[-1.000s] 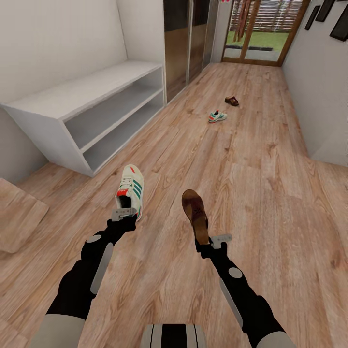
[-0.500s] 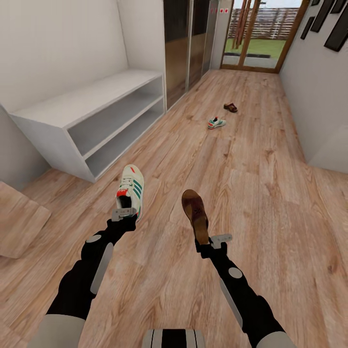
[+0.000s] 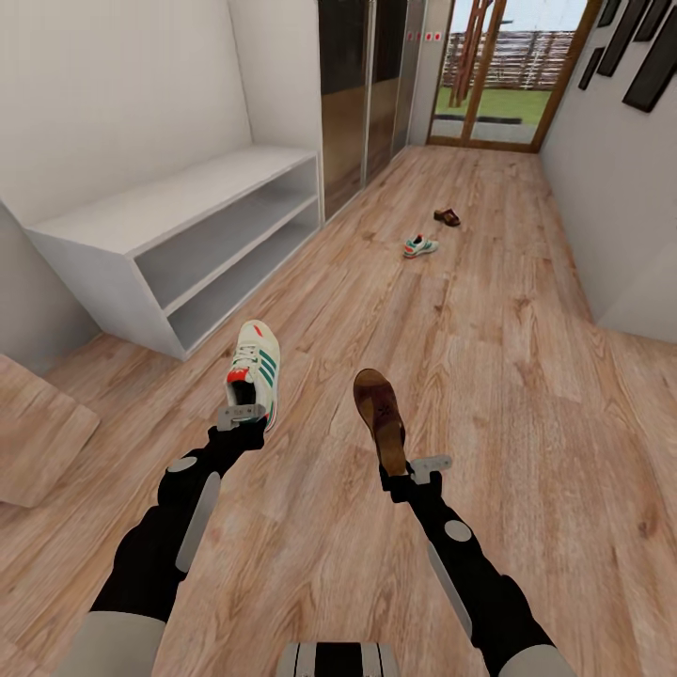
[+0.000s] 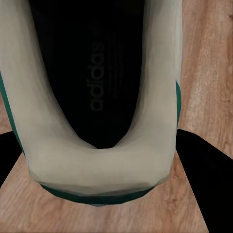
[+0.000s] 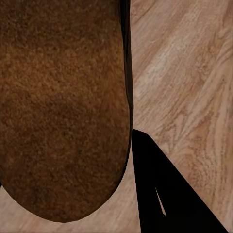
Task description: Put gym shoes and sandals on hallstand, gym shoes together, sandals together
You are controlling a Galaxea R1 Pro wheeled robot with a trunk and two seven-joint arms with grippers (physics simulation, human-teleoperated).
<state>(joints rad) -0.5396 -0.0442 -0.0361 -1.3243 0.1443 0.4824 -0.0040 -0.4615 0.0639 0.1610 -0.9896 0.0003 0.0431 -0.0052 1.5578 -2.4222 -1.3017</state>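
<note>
The left gripper (image 3: 243, 414) has its fingers pinching the heel of a gym shoe (image 3: 255, 369), and the right gripper (image 3: 411, 467) has its fingers pinching the heel end of a brown sandal (image 3: 379, 412); both are carried clear of the corridor floor (image 3: 489, 376). The hallstand (image 3: 179, 235) stands ahead to the left, with the second gym shoe (image 3: 419, 246) and second sandal (image 3: 447, 217) lying far down the corridor. Each shoe hangs out from a heel-only grip, so a jolt while driving could likely lever one loose. Against the earlier frames, the hallstand and distant shoes sit smaller and farther off: the camera has backed away, while both arms stay as they were.
</note>
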